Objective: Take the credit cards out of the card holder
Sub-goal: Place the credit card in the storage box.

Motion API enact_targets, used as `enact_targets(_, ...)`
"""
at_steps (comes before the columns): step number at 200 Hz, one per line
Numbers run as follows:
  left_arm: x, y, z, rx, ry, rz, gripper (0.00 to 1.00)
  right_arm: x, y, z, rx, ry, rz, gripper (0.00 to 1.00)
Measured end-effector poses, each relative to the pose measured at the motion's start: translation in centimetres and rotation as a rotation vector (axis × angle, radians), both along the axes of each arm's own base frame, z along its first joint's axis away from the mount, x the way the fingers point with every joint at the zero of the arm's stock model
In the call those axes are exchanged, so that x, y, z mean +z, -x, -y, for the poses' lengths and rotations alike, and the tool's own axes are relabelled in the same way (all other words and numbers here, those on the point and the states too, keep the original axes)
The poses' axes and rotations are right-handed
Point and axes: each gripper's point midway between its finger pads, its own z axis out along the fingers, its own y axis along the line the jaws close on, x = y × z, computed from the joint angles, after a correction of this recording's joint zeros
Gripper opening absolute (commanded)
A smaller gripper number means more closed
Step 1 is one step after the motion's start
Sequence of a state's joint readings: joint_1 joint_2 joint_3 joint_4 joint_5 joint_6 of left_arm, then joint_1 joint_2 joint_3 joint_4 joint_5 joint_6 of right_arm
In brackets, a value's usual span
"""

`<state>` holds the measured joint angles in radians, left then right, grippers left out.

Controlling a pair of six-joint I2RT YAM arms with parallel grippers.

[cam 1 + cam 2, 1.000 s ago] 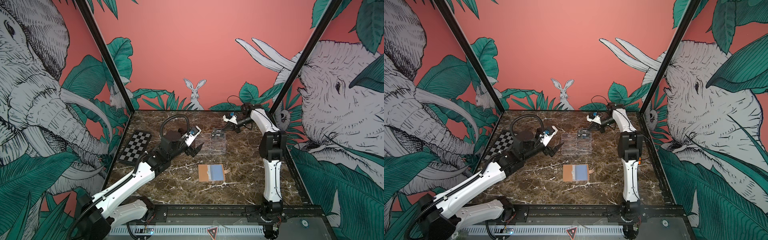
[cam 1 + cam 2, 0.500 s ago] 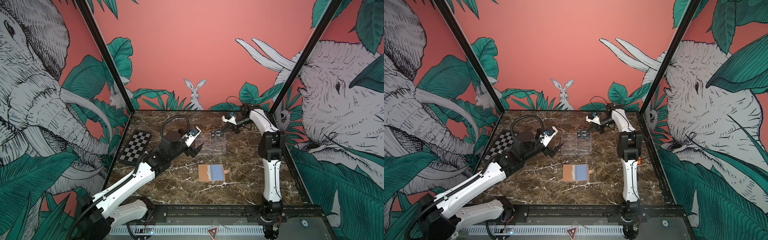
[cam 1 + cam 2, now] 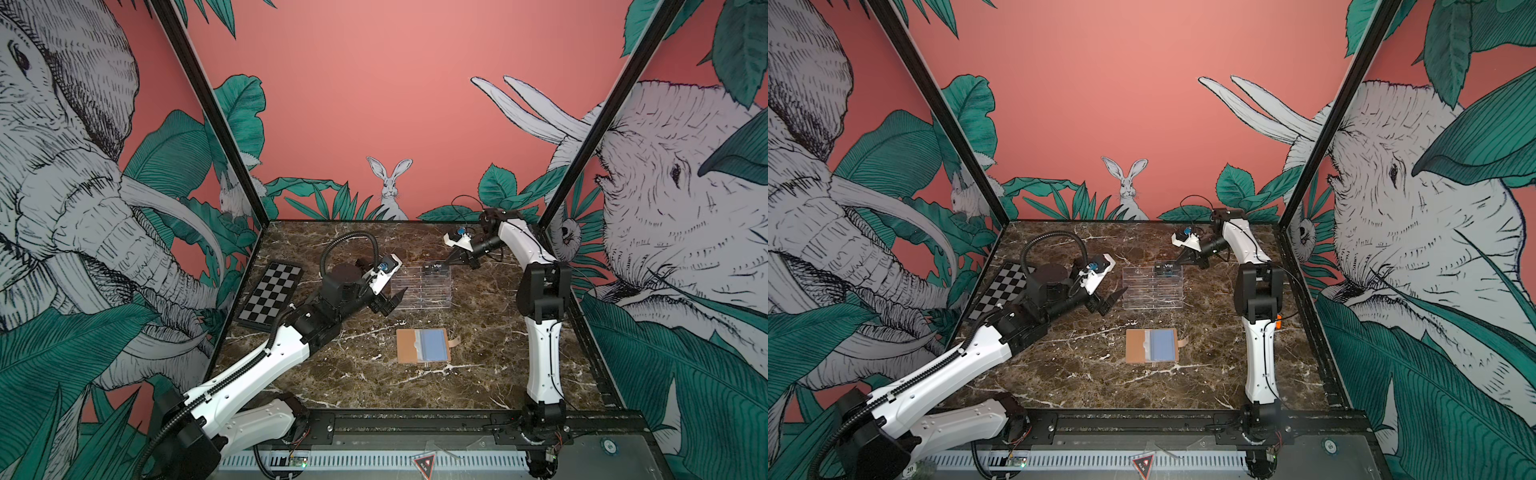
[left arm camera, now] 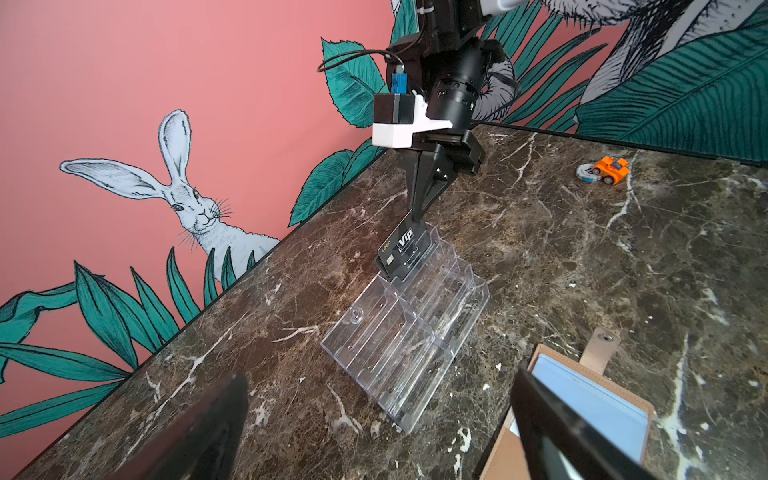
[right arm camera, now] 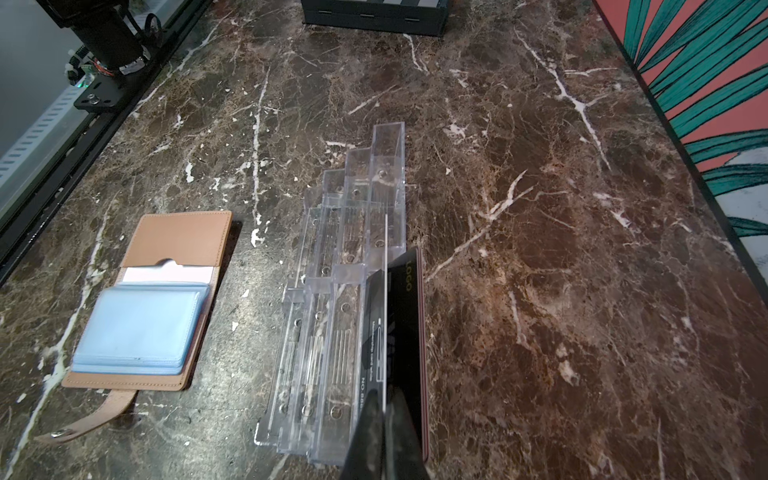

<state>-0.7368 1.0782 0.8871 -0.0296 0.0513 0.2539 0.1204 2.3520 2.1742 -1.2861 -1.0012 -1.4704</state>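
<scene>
The card holder (image 3: 422,345) (image 3: 1152,345), a tan wallet, lies open and flat mid-table, its bluish clear sleeves facing up (image 5: 141,324) and its snap tab (image 4: 598,351) spread out. A black credit card (image 3: 436,267) (image 3: 1169,267) with "Vip" lettering (image 4: 405,253) stands in the top tier of the clear stand. My right gripper (image 3: 448,262) (image 3: 1179,262) (image 4: 415,214) (image 5: 384,432) is shut on that card's upper edge. A second dark card (image 5: 409,332) stands right behind it. My left gripper (image 3: 392,301) (image 3: 1111,301) (image 4: 376,432) hangs open and empty, left of the stand.
The clear acrylic tiered stand (image 3: 422,286) (image 3: 1152,286) (image 4: 407,332) (image 5: 340,291) sits behind the card holder. A black-and-white chequered board (image 3: 270,297) (image 3: 1000,291) lies at the left wall. An orange toy car (image 4: 611,169) and a tape roll (image 4: 586,172) sit near the right wall.
</scene>
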Motion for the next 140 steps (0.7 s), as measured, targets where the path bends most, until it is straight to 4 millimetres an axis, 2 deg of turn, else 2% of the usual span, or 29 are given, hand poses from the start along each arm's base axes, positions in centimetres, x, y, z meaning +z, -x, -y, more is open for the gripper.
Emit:
enact_targets(43,0.05,0.12,0.16,-0.011,0.006,0.001,0.99,-0.41,0.25,-0.06,0.000,0.006,-0.017,0.11)
enact_targets(72,0.01,0.19,0.18,-0.015,0.006,0.000,0.99,-0.41,0.22,-0.12,-0.004,0.007,-0.020,0.31)
enact_targets(140,0.60,0.40,0.02,-0.014,0.021,0.010,0.99,0.02,-0.55,-0.35,-0.046,-0.007,-0.031,0.49)
